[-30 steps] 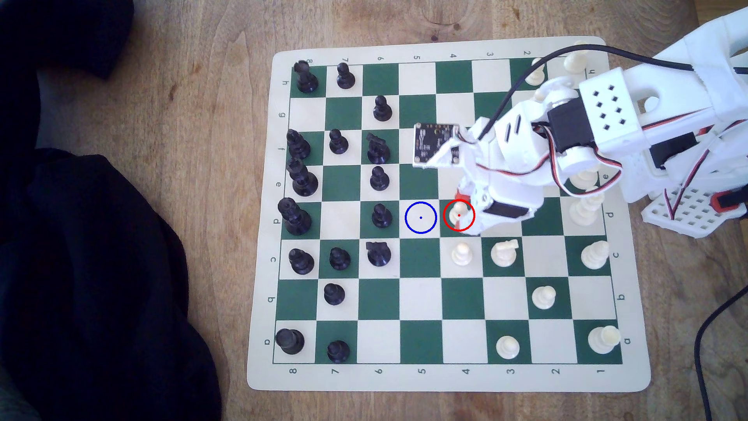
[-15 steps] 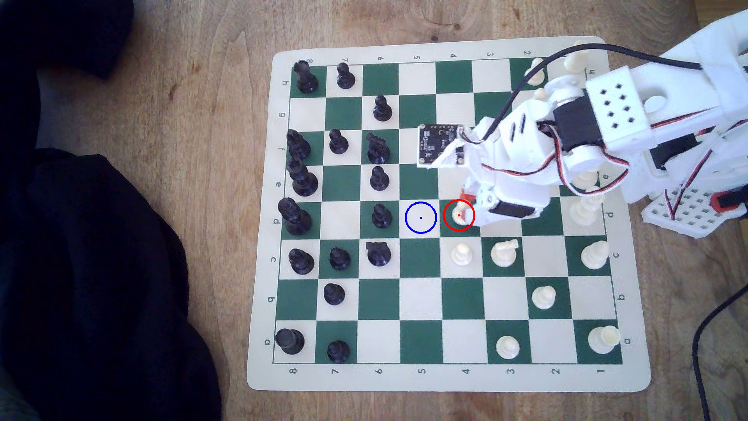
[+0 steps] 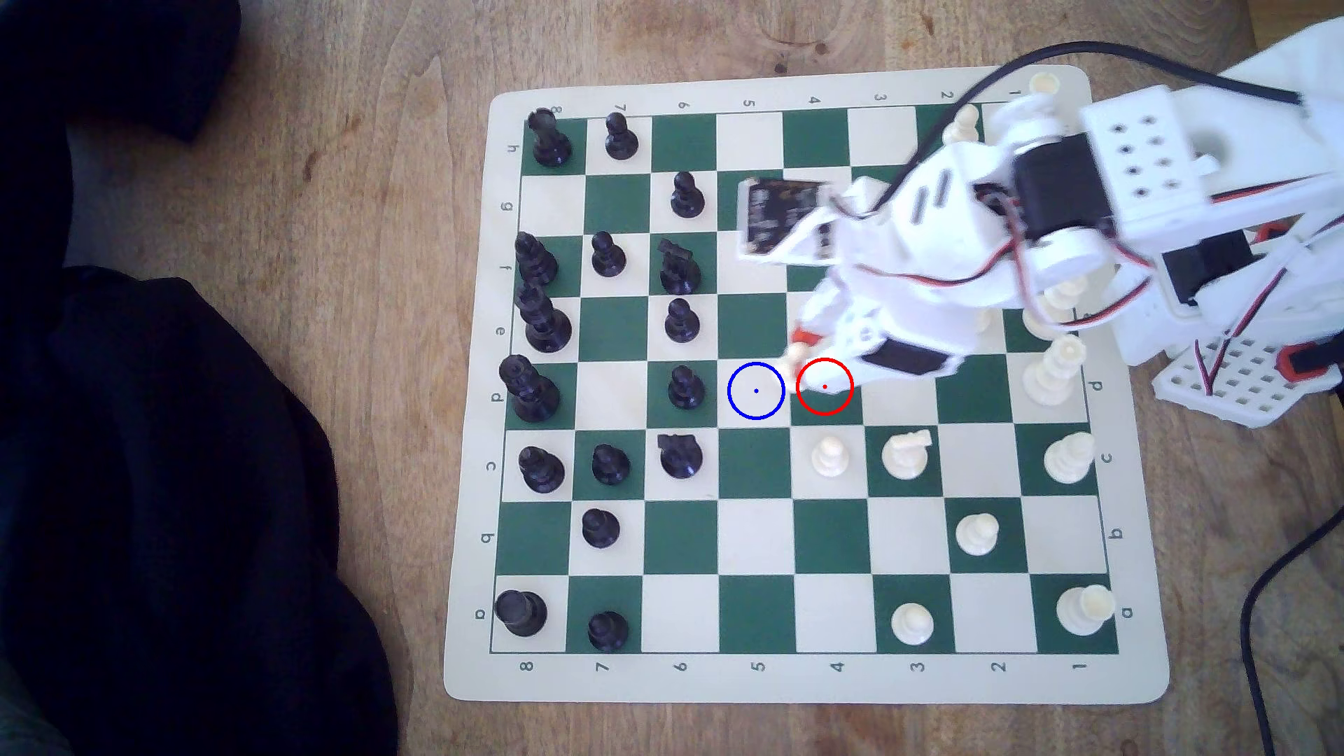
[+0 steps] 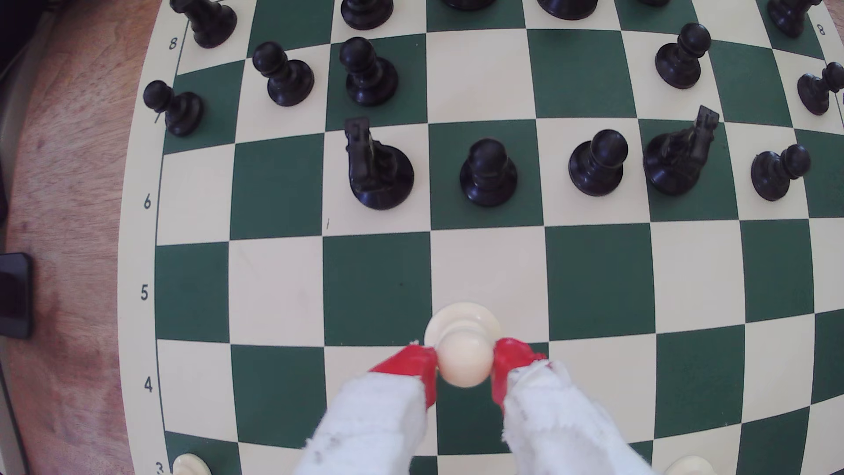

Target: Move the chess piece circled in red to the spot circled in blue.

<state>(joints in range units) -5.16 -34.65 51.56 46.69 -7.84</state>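
The chess piece point(image 3: 793, 358), a small cream pawn, hangs lifted off the board between the two rings. My gripper point(image 3: 798, 347) is shut on its ball head. In the wrist view the red fingertips point(image 4: 413, 363) pinch the pawn's head point(image 4: 465, 358) from both sides, and its round base shows beyond them. The spot point(image 3: 756, 390), a cream square with a blue ring and centre dot, is bare and lies just to the exterior view's left of the pawn. The green square with the red ring point(image 3: 824, 387) has nothing standing on it.
A black pawn point(image 3: 684, 387) stands one square to the exterior view's left of the spot, with more black pieces beyond it. A cream pawn point(image 3: 829, 456) and a cream knight point(image 3: 906, 453) stand one row nearer. Dark cloth point(image 3: 182, 509) lies off the board's left.
The gripper closed on the pawn in the red ring, then lifted it and carried it toward the exterior view's left. The red-ringed square now stands bare.
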